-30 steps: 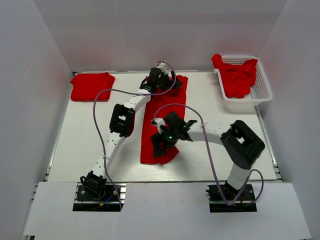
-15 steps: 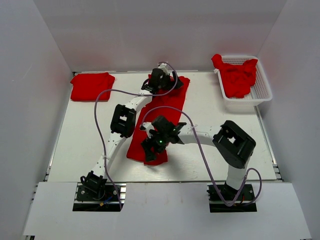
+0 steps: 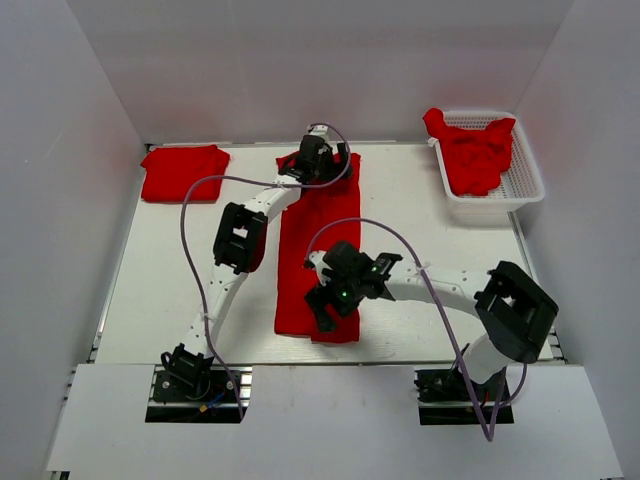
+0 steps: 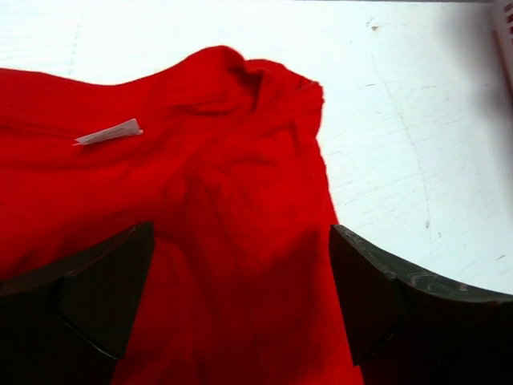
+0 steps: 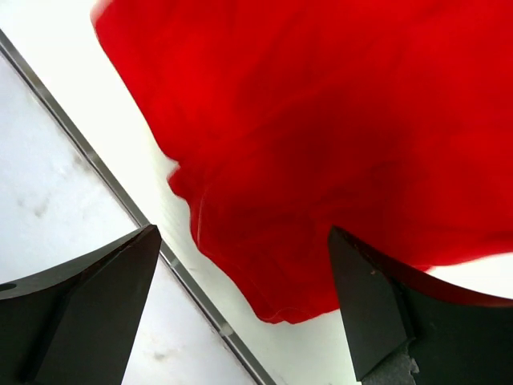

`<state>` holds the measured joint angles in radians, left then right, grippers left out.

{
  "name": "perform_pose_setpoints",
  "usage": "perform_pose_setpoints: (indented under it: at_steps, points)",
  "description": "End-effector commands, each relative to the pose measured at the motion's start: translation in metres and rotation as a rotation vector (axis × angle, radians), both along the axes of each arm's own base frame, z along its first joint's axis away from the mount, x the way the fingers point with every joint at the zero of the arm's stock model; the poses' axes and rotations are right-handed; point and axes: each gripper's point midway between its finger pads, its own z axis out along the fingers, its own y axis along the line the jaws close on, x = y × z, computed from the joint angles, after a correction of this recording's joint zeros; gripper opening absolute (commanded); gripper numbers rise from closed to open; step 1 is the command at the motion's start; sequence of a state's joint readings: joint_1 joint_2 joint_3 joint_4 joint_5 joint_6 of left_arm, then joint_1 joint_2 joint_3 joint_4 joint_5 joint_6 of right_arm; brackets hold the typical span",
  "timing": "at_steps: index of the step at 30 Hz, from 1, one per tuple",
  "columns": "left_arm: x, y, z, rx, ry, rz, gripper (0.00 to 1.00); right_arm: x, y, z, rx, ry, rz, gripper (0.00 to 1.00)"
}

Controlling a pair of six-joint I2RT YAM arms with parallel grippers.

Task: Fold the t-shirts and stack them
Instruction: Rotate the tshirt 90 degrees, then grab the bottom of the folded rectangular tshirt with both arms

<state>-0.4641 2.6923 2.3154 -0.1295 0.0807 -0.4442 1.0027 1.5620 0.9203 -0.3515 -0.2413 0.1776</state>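
Long red t-shirt [image 3: 315, 235] lies flat; left gripper [image 4: 240, 301] spread above it; right gripper [image 5: 244, 309] spread.

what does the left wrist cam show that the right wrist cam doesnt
Only the left wrist view: a white label on the t-shirt, near its bunched end. Only the right wrist view: a metal strip running diagonally past the shirt's rounded corner. Both: red fabric seen between that arm's own dark fingers, spread open.
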Motion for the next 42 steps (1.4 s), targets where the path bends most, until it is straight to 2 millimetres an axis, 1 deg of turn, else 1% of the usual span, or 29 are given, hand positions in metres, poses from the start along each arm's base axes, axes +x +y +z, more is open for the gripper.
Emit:
perform_pose_setpoints:
  at_steps: [1,2,3,4,6,7,9,10,12,13,14,15,17,18,19,20,21,22,23,25,26,27,28,29,32,35,39,41,42]
  points:
    - [0.003,0.014,0.087,0.013,-0.107,0.022,1.0,0.024,0.022,0.051,0.084,-0.11,-0.034,0.9]
    - [0.003,0.013,0.11,0.002,-0.146,0.01,1.0,0.024,0.024,0.056,0.098,-0.114,-0.03,0.9]
    - [0.002,0.014,0.12,0.003,-0.162,0.007,1.0,0.026,0.026,0.064,0.115,-0.132,-0.025,0.9]
    - [0.003,0.014,0.138,-0.003,-0.194,0.005,1.0,0.028,0.028,0.074,0.134,-0.144,-0.031,0.9]
    - [0.0,0.016,0.165,-0.008,-0.232,0.001,1.0,0.032,0.028,0.083,0.143,-0.161,-0.048,0.9]
    - [-0.003,0.025,0.19,-0.007,-0.264,0.007,1.0,0.034,0.026,0.094,0.154,-0.187,-0.052,0.9]
    - [-0.014,0.031,0.214,0.01,-0.271,0.0,1.0,0.041,0.021,0.1,0.139,-0.229,-0.067,0.9]
    - [-0.023,0.041,0.25,0.031,-0.319,0.013,1.0,0.046,0.013,0.109,0.127,-0.268,-0.1,0.9]
    - [-0.044,0.064,0.252,0.123,-0.253,0.041,1.0,0.051,0.004,0.111,0.106,-0.308,-0.119,0.9]
    - [-0.053,0.082,0.253,0.177,-0.224,0.097,1.0,0.057,-0.011,0.113,0.063,-0.354,-0.164,0.9]
    - [-0.067,0.095,0.252,0.222,-0.189,0.112,1.0,0.059,-0.016,0.119,0.069,-0.381,-0.166,0.9]
    - [-0.101,0.117,0.242,0.284,-0.103,0.122,1.0,0.062,-0.025,0.125,0.06,-0.423,-0.182,0.9]
    - [-0.136,0.15,0.229,0.345,-0.021,0.207,1.0,0.057,-0.039,0.117,0.032,-0.453,-0.139,0.9]
    - [-0.164,0.166,0.183,0.402,0.091,0.218,1.0,0.056,-0.043,0.119,0.033,-0.486,-0.111,0.9]
    - [-0.194,0.177,0.209,0.367,0.063,0.245,1.0,0.053,-0.05,0.109,0.007,-0.485,-0.085,0.9]
    - [-0.212,0.179,0.204,0.337,0.081,0.228,1.0,0.05,-0.055,0.103,-0.014,-0.495,-0.05,0.9]
    - [-0.24,0.18,0.171,0.311,0.173,0.205,1.0,0.047,-0.057,0.101,-0.015,-0.501,-0.014,0.9]
    - [-0.263,0.187,0.191,0.245,0.139,0.211,1.0,0.043,-0.057,0.099,-0.016,-0.491,0.012,0.9]
    - [-0.287,0.193,0.163,0.254,0.198,0.194,1.0,0.038,-0.06,0.093,-0.027,-0.472,0.037,0.9]
    - [-0.32,0.19,0.151,0.173,0.253,0.159,1.0,0.029,-0.056,0.088,-0.013,-0.452,0.092,0.9]
    - [-0.338,0.192,0.153,0.134,0.247,0.139,1.0,0.028,-0.054,0.086,-0.005,-0.453,0.103,0.9]
    - [-0.362,0.187,0.122,0.119,0.34,0.093,1.0,0.022,-0.055,0.077,-0.015,-0.442,0.127,0.9]
    - [-0.374,0.184,0.112,0.104,0.367,0.059,1.0,0.018,-0.052,0.073,-0.012,-0.435,0.148,0.9]
    - [-0.393,0.185,0.085,0.112,0.443,0.048,1.0,0.007,-0.048,0.066,0.008,-0.394,0.185,0.9]
    - [-0.432,0.176,0.049,0.066,0.6,-0.019,1.0,-0.013,-0.032,0.054,0.048,-0.345,0.263,0.9]
    - [-0.454,0.167,0.035,0.023,0.656,-0.053,1.0,-0.03,-0.026,0.037,0.049,-0.3,0.306,0.9]
    - [-0.466,0.161,0.029,0.002,0.654,-0.068,1.0,-0.034,-0.022,0.019,0.044,-0.334,0.305,0.9]
    - [-0.467,0.156,0.021,-0.004,0.651,-0.072,1.0,-0.029,-0.02,0.014,0.032,-0.352,0.279,0.9]
    - [-0.467,0.155,0.014,0.014,0.663,-0.07,0.97,-0.029,-0.019,0.013,0.035,-0.347,0.264,0.9]
